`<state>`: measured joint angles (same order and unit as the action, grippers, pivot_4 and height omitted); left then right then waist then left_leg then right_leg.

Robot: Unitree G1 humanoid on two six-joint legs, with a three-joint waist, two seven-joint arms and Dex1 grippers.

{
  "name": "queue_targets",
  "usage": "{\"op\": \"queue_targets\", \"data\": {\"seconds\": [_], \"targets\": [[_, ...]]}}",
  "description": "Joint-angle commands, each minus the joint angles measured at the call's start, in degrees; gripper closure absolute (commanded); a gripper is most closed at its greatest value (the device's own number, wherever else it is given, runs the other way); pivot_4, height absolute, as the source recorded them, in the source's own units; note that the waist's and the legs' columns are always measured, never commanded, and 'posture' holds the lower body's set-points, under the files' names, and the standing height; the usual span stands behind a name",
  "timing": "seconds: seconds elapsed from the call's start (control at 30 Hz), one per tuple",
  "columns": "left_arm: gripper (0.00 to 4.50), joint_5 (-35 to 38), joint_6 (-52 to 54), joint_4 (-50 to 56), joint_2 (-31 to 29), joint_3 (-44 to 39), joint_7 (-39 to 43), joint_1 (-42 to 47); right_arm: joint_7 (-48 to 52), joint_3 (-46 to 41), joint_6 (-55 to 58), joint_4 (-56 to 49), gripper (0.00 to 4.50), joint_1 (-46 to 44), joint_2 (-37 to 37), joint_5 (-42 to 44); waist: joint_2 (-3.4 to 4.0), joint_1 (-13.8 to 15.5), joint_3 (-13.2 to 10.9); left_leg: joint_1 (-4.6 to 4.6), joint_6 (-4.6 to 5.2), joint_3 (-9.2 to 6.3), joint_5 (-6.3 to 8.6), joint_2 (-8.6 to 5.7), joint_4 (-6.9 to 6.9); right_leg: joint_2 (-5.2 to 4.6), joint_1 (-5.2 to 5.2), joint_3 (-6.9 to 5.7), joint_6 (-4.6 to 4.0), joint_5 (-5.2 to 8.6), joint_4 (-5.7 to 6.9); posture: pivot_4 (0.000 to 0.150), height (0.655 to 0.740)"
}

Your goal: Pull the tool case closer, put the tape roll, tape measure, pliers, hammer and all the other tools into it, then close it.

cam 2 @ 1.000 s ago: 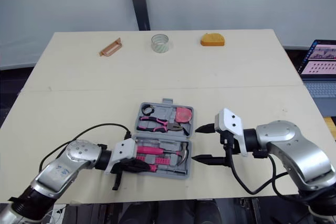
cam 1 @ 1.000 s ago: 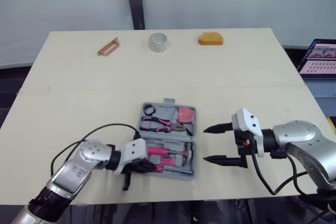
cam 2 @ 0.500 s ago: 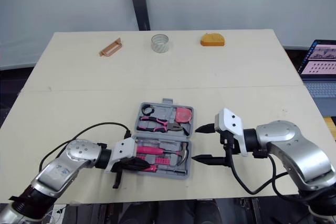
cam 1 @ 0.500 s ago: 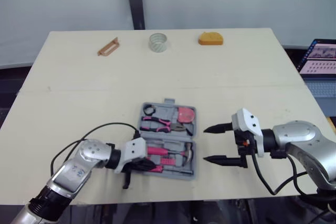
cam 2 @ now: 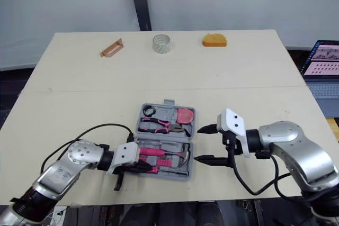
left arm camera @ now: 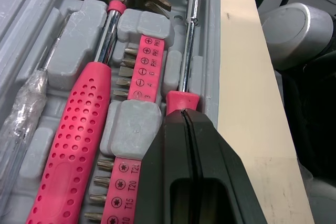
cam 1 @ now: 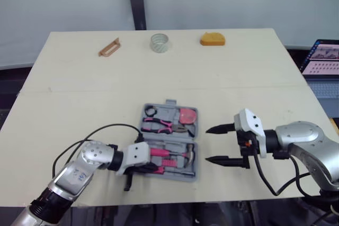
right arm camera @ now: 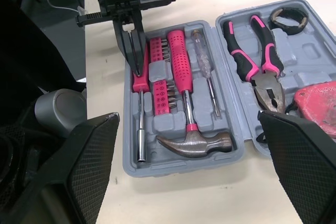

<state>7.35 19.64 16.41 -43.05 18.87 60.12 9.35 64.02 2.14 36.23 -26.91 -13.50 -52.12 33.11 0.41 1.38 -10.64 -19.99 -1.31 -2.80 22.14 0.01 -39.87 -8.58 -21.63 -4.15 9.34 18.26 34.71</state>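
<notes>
The grey tool case [cam 1: 170, 102] lies open near the table's front edge. Its far half holds pink pliers [right arm camera: 262, 61], a red tape measure [cam 1: 187, 115] and a small black roll [right arm camera: 287, 17]. In the near half lie a pink-handled hammer [left arm camera: 73, 140], a bit strip [left arm camera: 142, 77] and a pink-handled driver [left arm camera: 186, 45]. My left gripper [left arm camera: 184, 116] is shut, its tips resting at the driver's pink handle. Just right of the case, my right gripper [cam 1: 207, 144] stands open and holds nothing. A clear tape roll [cam 1: 159, 42] stands at the far edge.
At the far edge a brown flat tool [cam 1: 109, 47] lies left of the clear roll, and an orange block [cam 1: 212, 38] sits to its right. A laptop [cam 1: 323, 56] stands beyond the table's right side. A black cable loops beside my left arm.
My left gripper has stayed still over the case's near half. The right gripper and the tools have stayed put.
</notes>
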Motion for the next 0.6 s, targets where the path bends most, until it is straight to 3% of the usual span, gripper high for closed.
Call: {"op": "queue_targets", "data": {"seconds": [0.03,0.33,0.43,0.57,0.6], "targets": [[4.45,-2.91,-0.02,-1.82,-1.24,2.18,0.37,-1.31,-0.20,-1.38,-0.70,-0.92,0.00,-0.68,-0.19,0.25,0.01,-0.01,0.01,0.00,0.00,0.00,0.00,0.00,0.00,0.00,0.00,0.00,0.00,0.00,0.00,0.150,0.7400],[4.45,-4.65,-2.04,-3.01,-1.91,3.46,0.36,-1.69,-0.40,-1.25,-0.84,-0.85,0.00,-0.81,-0.03,-0.03,0.06,-0.03,0.04,0.02,0.00,0.01,0.00,0.00,0.01,0.00,0.00,0.00,0.00,0.00,0.00,0.150,0.7400],[4.45,-2.87,-1.05,-2.43,-1.20,2.45,0.30,-1.80,-0.55,-1.61,-0.64,-0.87,0.00,-0.73,0.22,0.37,0.06,-0.03,0.04,0.02,0.00,0.01,0.00,0.00,0.01,0.00,0.00,0.00,0.00,0.00,0.00,0.150,0.7400],[4.45,5.66,5.55,1.13,0.74,-3.27,0.20,-1.18,-0.95,-2.67,-0.10,-0.28,0.00,-0.24,0.65,1.48,0.06,-0.08,0.04,0.01,0.00,0.01,0.00,0.01,0.01,0.00,0.00,0.00,0.00,0.00,0.01,0.150,0.7400],[3.94,7.37,7.21,2.10,0.95,-4.57,0.06,-1.01,-0.86,-2.84,-0.16,0.13,0.00,-0.05,0.62,1.49,0.05,-0.06,0.03,0.01,0.00,0.00,0.00,0.00,0.01,0.00,0.00,0.00,0.00,0.00,0.02,0.150,0.7400]]}}
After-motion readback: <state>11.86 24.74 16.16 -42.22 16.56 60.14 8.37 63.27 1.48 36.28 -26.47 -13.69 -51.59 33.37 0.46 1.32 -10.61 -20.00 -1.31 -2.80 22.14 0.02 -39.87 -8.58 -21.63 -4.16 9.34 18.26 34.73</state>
